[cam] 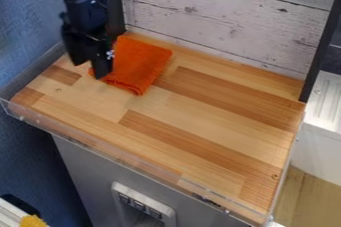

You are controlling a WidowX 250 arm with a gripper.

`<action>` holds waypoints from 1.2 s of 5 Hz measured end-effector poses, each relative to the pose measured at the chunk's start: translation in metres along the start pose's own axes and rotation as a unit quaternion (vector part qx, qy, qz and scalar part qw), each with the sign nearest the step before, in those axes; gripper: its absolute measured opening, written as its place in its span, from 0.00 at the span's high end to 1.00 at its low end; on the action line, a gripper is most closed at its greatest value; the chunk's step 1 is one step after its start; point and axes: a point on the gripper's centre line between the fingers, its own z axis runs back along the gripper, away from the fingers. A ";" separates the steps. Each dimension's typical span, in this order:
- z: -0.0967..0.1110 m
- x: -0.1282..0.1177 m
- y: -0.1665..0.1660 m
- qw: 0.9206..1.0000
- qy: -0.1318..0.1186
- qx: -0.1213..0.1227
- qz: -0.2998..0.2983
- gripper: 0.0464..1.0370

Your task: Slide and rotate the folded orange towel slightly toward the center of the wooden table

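Note:
The black gripper [90, 69] hangs at the upper left of the wooden top, its two fingers apart and pointing down. An orange cloth [138, 64] lies folded on the wood just right of it, close to the back wall. The right finger stands in front of the cloth's left edge and hides part of it; whether it touches the cloth I cannot tell. A small bit of orange shows between the fingers.
A low clear rail [100, 144] runs along the front edge of the wooden top [200, 136]. Behind stands a whitewashed plank wall [220, 19] with dark posts at both ends. A white ridged surface [327, 99] lies off to the right.

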 end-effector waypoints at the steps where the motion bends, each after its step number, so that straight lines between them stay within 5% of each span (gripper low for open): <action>1: 0.000 0.017 -0.006 0.998 -0.011 0.008 -0.062 0.04; 4: 0.001 0.055 -0.013 0.979 -0.021 0.007 -0.202 0.04; 6: 0.000 0.064 -0.012 0.970 -0.020 0.000 -0.242 0.04</action>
